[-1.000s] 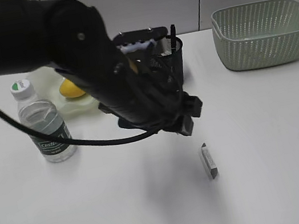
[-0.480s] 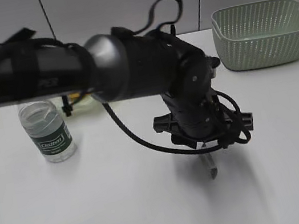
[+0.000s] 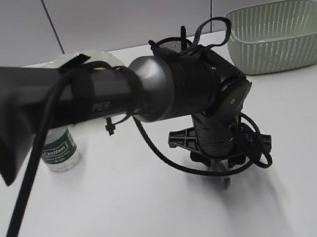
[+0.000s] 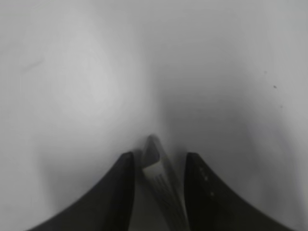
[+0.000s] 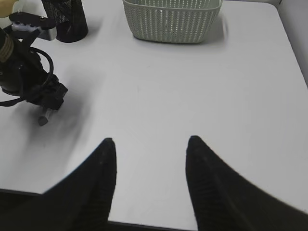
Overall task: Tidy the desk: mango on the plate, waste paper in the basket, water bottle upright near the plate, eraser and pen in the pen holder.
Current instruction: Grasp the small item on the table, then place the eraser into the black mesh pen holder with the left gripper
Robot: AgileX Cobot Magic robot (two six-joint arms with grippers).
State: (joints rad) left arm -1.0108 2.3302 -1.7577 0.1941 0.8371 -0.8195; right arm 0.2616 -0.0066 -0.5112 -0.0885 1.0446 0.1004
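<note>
Left hand lowered since prior frame, now down over eraser on white table; fingers spread, straddling eraser, contact not discernible. Right hand open wide, empty, above table edge. Basket at far right; pen holder behind left arm; water bottle upright at left.

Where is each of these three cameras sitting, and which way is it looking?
Exterior: in front of the desk, slanting down; the left arm crosses to the eraser, with the basket behind.
Left wrist: on that arm, close above the desk; the left gripper straddles the eraser.
Right wrist: held high at the desk's near edge, facing the basket; right gripper open and empty.
Shared: all three show the eraser.
</note>
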